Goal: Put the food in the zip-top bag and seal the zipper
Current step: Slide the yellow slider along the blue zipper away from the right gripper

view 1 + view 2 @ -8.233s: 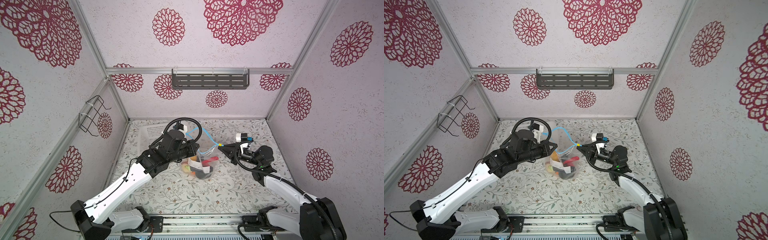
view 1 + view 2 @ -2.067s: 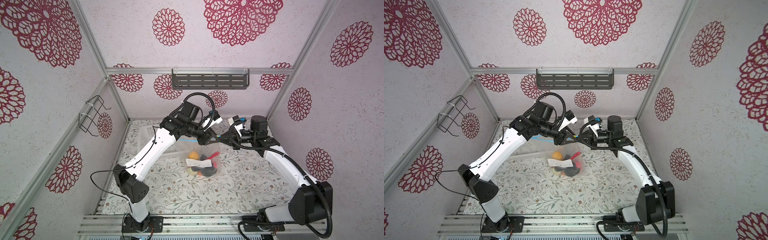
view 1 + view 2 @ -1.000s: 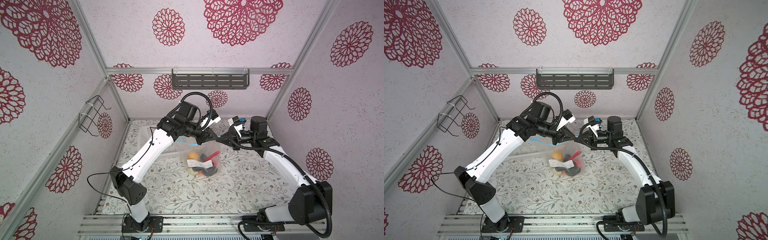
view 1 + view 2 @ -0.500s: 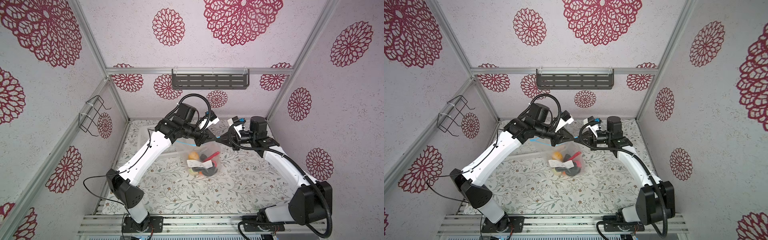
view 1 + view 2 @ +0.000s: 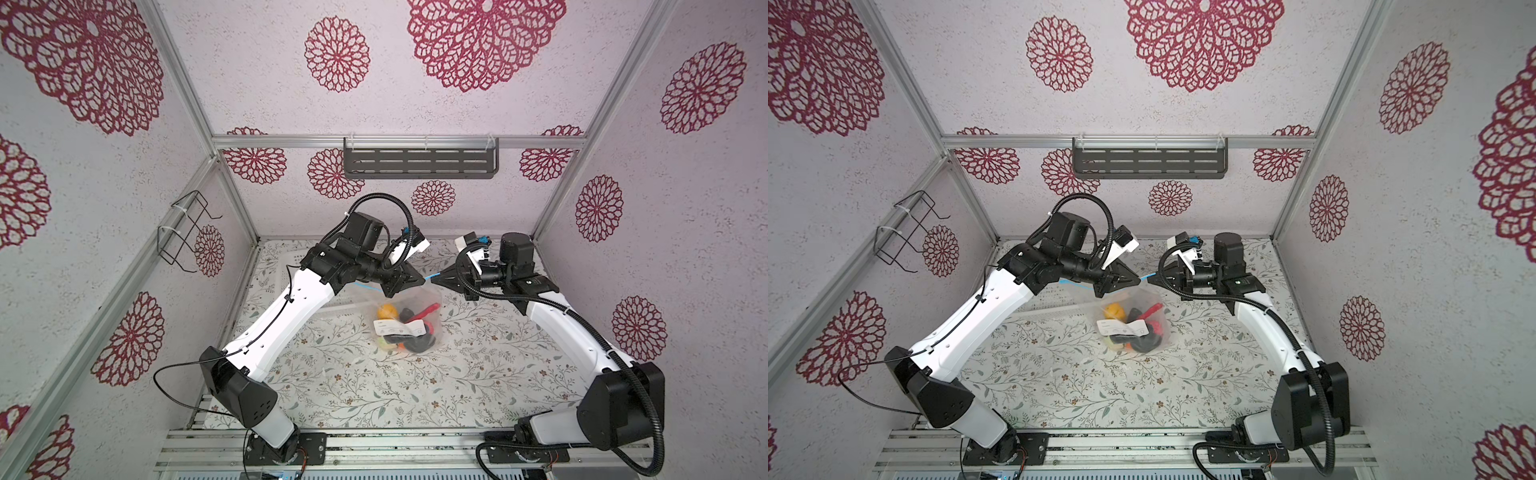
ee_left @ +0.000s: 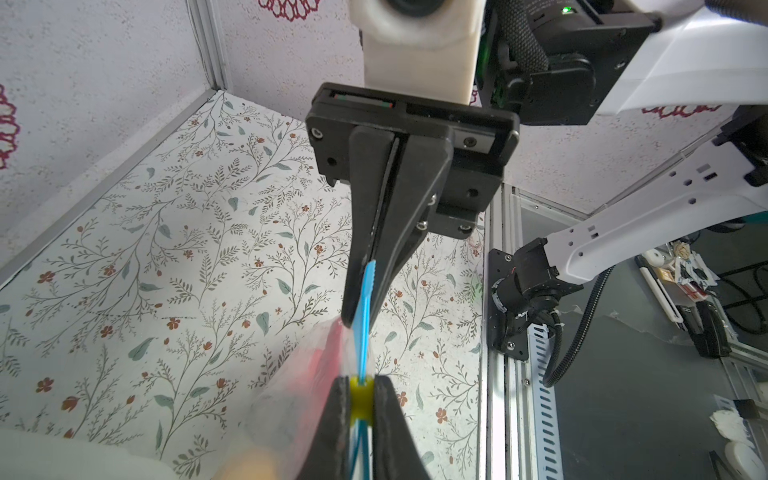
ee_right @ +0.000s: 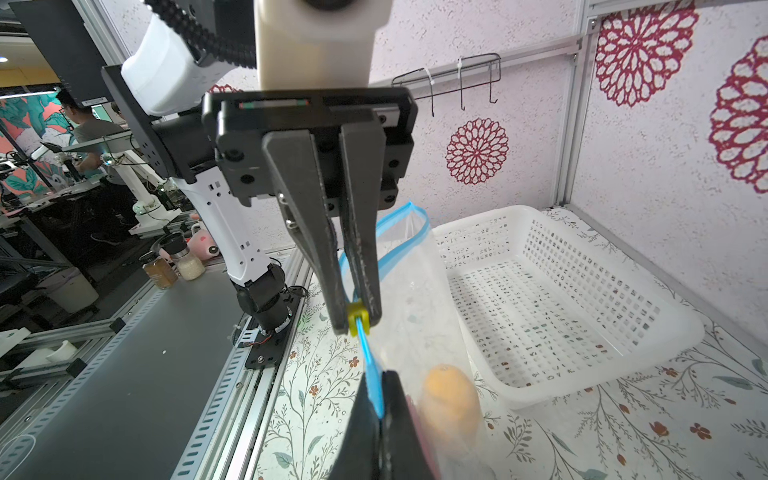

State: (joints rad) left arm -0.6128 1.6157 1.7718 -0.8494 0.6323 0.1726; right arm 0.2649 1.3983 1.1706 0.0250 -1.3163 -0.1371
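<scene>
The zip-top bag (image 5: 401, 318) (image 5: 1136, 318) hangs clear of the floral table between my two grippers, and both top views show it. The food lies in its bottom: a yellow-orange potato shape (image 5: 387, 311) (image 7: 449, 395), a red chilli (image 5: 429, 309) and black lumps (image 5: 417, 345). My left gripper (image 6: 360, 399) (image 5: 422, 281) is shut on the yellow slider tab (image 6: 360, 401) (image 7: 356, 316) of the zipper (image 6: 366, 291) (image 7: 372, 370). A short way along the blue strip, my right gripper (image 7: 380, 411) (image 5: 434, 279) is shut on its end. Behind the slider the strip's two sides stand apart.
A white perforated basket (image 7: 681, 324) (image 5: 1054, 311) stands on the table behind the bag, under my left arm. A wire rack (image 5: 187, 232) hangs on the left wall and a dark shelf (image 5: 419, 164) on the back wall. Metal rails (image 5: 374, 444) run along the table's front edge.
My left gripper has drifted slightly to the left with the slider. The right gripper has held still. Eight seconds ago the bag already hung from my grippers, slightly lower than now.
</scene>
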